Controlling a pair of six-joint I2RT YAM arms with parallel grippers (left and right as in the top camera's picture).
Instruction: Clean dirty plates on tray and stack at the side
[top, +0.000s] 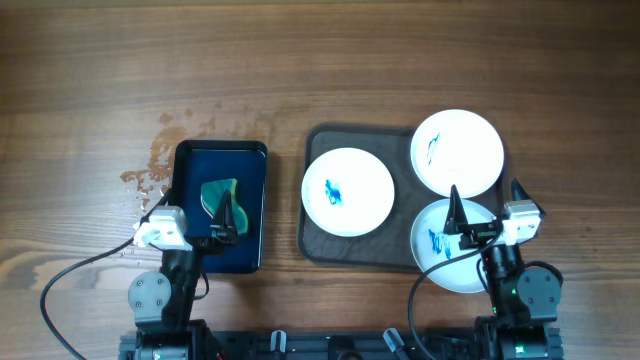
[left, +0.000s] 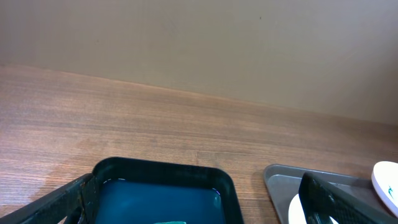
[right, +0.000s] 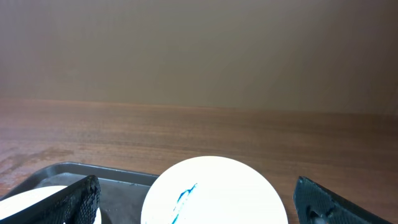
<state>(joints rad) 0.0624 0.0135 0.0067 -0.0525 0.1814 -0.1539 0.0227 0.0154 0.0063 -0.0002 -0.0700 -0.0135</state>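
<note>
The dark grey tray (top: 325, 250) holds three white plates with blue smears: one at its left (top: 347, 192), one at the back right (top: 457, 152) and one at the front right (top: 428, 262). My right gripper (top: 487, 203) hangs open above the front-right plate, which it partly hides. In the right wrist view the back-right plate (right: 214, 193) lies ahead between the spread fingers of the right gripper (right: 196, 202), which hold nothing. My left gripper (top: 193, 205) stands open over the small blue tray; its wrist view shows the left gripper (left: 196, 205) empty.
A small dark-blue tray (top: 250, 165) left of the grey tray holds liquid and a green sponge (top: 218, 192). Wet splashes (top: 150, 170) mark the wood beside it. Black cables (top: 70, 290) trail at the front edge.
</note>
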